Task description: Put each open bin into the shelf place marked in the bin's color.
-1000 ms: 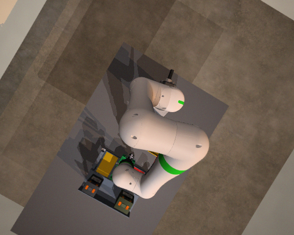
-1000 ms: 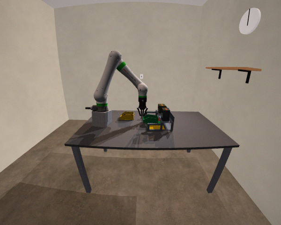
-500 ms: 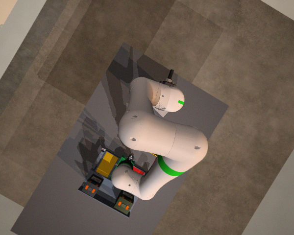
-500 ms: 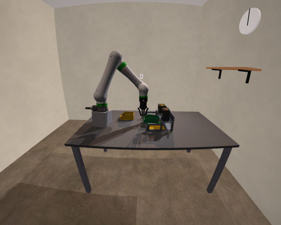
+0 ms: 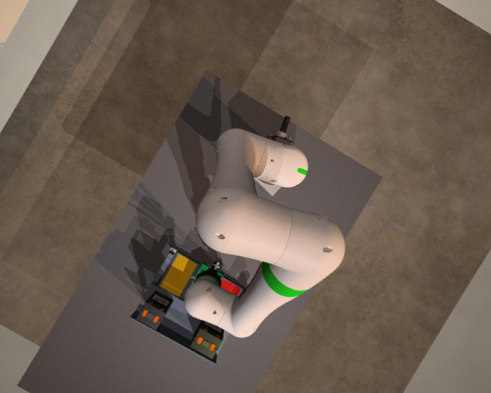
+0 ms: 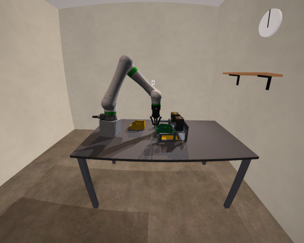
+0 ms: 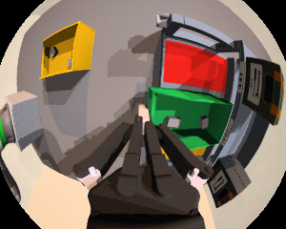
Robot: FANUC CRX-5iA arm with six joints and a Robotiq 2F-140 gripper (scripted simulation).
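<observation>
The green bin (image 5: 202, 270) (image 6: 164, 128) (image 7: 191, 109) is on the shelf (image 7: 200, 30), between the red mark (image 5: 231, 286) (image 7: 195, 67) and the yellow mark (image 5: 177, 274) (image 6: 169, 137). Two grey parts lie in it. What is under it is hidden, and I cannot tell whether it rests fully level. My gripper (image 5: 216, 265) (image 6: 155, 127) (image 7: 142, 111) is shut and empty, pointing down just in front of the green bin's front; contact cannot be told. The yellow bin (image 6: 138, 125) (image 7: 69, 50) stands on the table nearer the robot base, with small grey parts in it.
A grey box (image 5: 150, 314) (image 6: 179, 123) (image 7: 229, 181) with orange pieces stands at the shelf's rear on the yellow mark's side. An olive box (image 5: 206, 341) (image 6: 175, 115) (image 7: 263, 90) stands at the rear on the red side. The robot's base block (image 6: 110, 127) (image 7: 25, 119) is beyond the yellow bin.
</observation>
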